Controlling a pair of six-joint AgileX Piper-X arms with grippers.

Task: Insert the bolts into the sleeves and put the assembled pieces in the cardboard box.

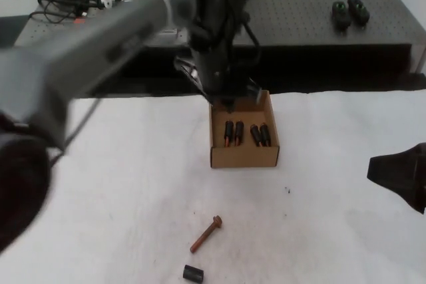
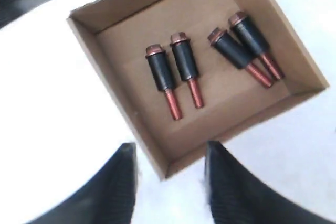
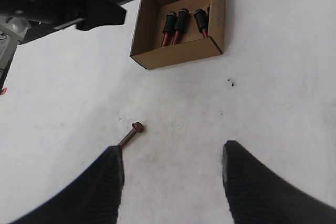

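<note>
cardboard box [image 2: 128, 32] holds four assembled pieces [image 2: 160, 70]; left gripper [image 2: 169, 153], right gripper [image 3: 172, 156] both wide apart, empty; bolt [image 3: 129, 135] outside.

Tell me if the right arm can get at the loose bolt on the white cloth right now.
Probably yes. The right gripper hangs over the cloth with jaws open, the loose bolt lies bare just ahead, and the left gripper is off over the cardboard box.

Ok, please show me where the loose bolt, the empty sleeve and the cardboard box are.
loose bolt [image 1: 204, 235]: high view, middle of its shank.
empty sleeve [image 1: 193, 273]: high view, its black side.
cardboard box [image 1: 243, 156]: high view, its near outer wall.
</note>
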